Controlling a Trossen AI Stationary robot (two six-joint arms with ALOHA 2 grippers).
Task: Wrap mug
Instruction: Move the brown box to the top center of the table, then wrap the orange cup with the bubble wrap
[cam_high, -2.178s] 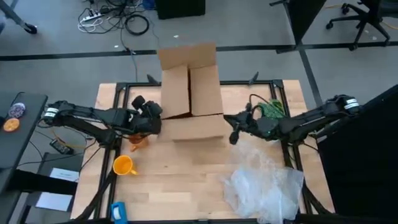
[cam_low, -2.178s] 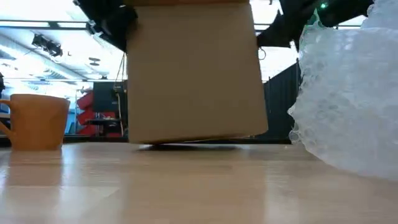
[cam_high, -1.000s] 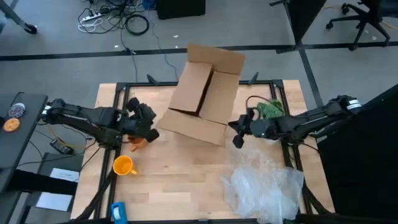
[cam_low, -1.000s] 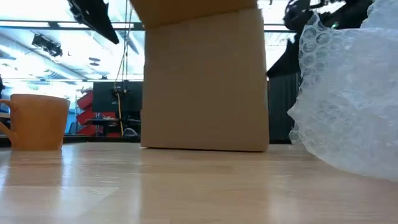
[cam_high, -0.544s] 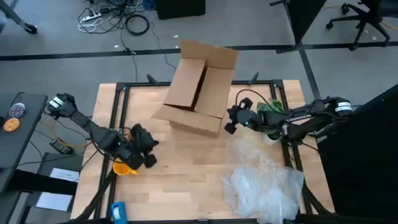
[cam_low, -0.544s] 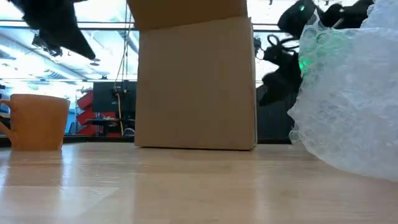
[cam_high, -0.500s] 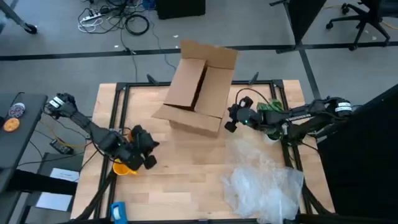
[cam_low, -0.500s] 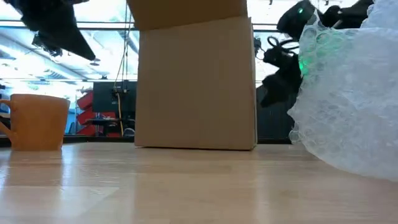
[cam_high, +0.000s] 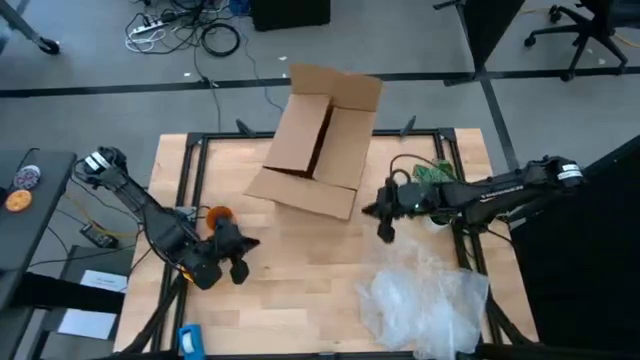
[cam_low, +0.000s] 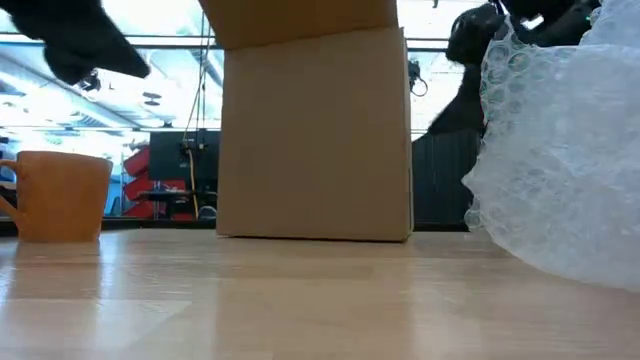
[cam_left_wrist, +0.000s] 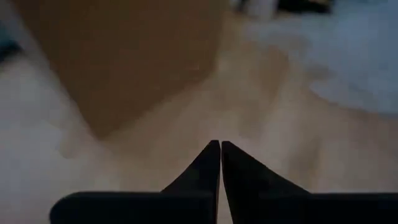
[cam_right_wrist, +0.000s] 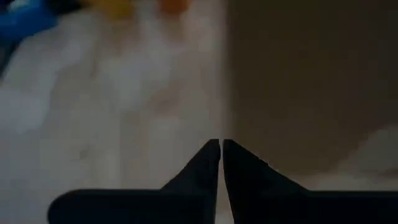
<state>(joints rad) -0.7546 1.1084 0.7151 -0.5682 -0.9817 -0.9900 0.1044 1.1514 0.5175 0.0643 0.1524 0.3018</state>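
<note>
The yellow-orange mug (cam_low: 62, 195) stands on its base at the table's near left. In the high view my left arm covers it. My left gripper (cam_high: 240, 266) hangs shut above the table beside the mug, pointing toward the cardboard box (cam_high: 320, 140); its own view shows the fingertips together (cam_left_wrist: 221, 144). The open box stands on the far middle of the table. My right gripper (cam_high: 385, 226) is shut (cam_right_wrist: 221, 143) just right of the box's near corner, clear of it. The crinkly bubble wrap (cam_high: 425, 295) lies at the near right.
A small orange object (cam_high: 216, 214) lies left of the box. A blue object (cam_high: 190, 340) sits at the near left corner, and a green crumpled thing (cam_high: 435, 174) lies by the right arm. Bare wood (cam_high: 300, 280) spreads between the mug and the wrap.
My left gripper has gone from beside the box toward the table's near edge and now hangs over the mug's place. My right gripper went up to the box's right side, then drew back toward the near edge. The box slid a little toward the far left, then stayed still.
</note>
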